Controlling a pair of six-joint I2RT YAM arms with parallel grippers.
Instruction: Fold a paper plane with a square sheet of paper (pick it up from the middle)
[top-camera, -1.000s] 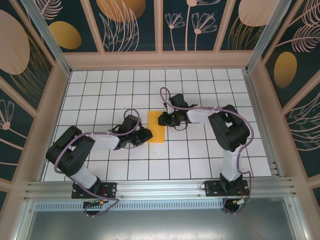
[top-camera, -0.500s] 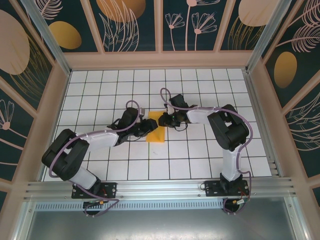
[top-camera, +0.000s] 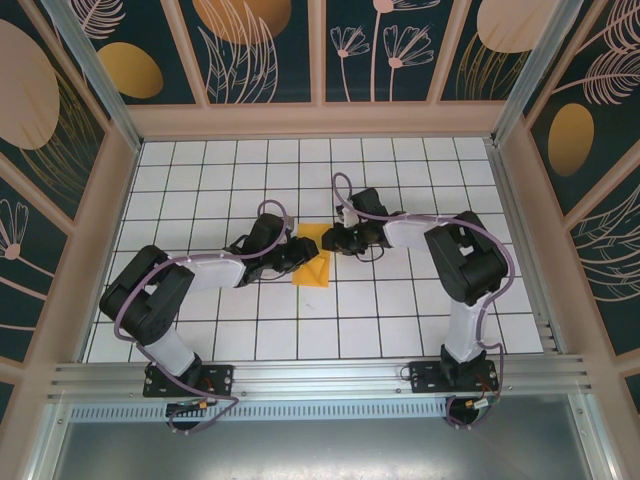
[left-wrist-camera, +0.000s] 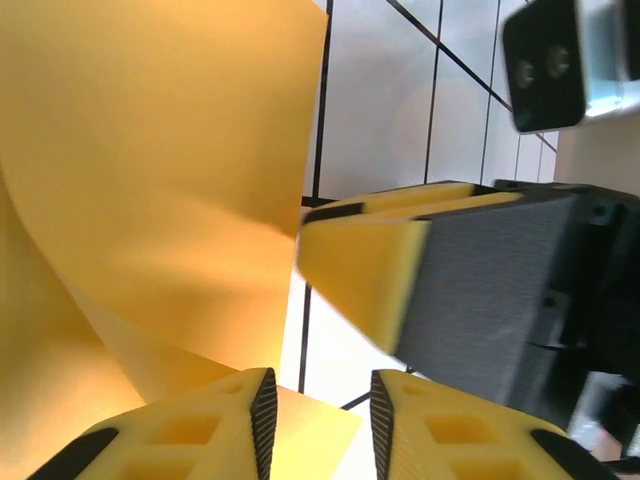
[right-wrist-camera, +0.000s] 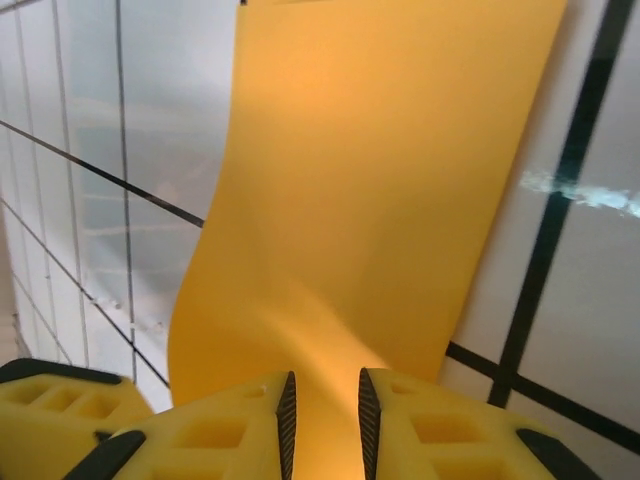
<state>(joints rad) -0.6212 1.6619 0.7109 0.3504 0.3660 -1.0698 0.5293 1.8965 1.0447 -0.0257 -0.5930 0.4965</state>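
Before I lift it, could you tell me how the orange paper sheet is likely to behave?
Probably floppy: the square sheet of paper bows upward near the right fingers instead of lying flat. It looks thin, so likely very light; a push may slide it across the tiled table. It should crease easily; part already looks folded over.

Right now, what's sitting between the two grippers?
The square sheet of paper, partly folded, spans between the left gripper and right gripper, seen from the top view.
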